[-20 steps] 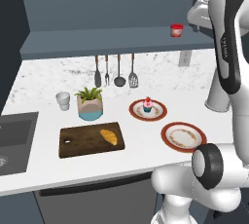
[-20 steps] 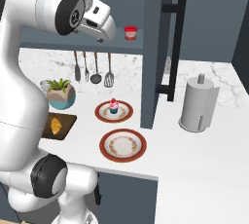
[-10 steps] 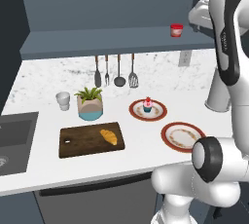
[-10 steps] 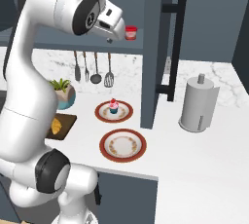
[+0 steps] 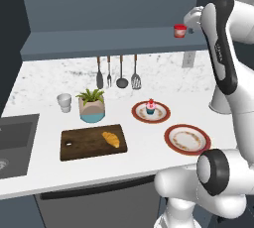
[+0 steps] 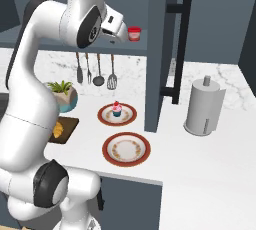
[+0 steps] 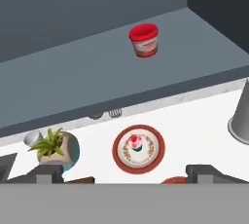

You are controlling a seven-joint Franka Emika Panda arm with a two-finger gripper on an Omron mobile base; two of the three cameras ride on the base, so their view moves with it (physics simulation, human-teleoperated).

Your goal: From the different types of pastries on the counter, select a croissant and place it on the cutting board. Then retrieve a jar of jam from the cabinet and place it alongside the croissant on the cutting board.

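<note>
Left base view, done so far: the croissant (image 5: 111,139) lies on the cutting board (image 5: 79,146), so the jar is what remains.
Left base view, jar: the jar of jam (image 5: 180,30) stands upright on the cabinet (image 5: 114,41) ledge, with the robot's hand just beside it on the right.
Right base view, approach: the jar (image 6: 134,33) sits just past the hand, on the ledge above the counter (image 6: 215,144); I judge a level advance straight toward it is best.
Right base view, hazard: the cupcake (image 6: 116,108) on its plate (image 6: 106,116) is below the ledge, well clear.
Hand view, gripper: the gripper (image 7: 127,172) is spread wide and holds nothing.
Hand view, aim: the jar (image 7: 144,40) sits right of centre and far off; centre it between the fingertips (image 7: 47,171) before closing around its body.
</note>
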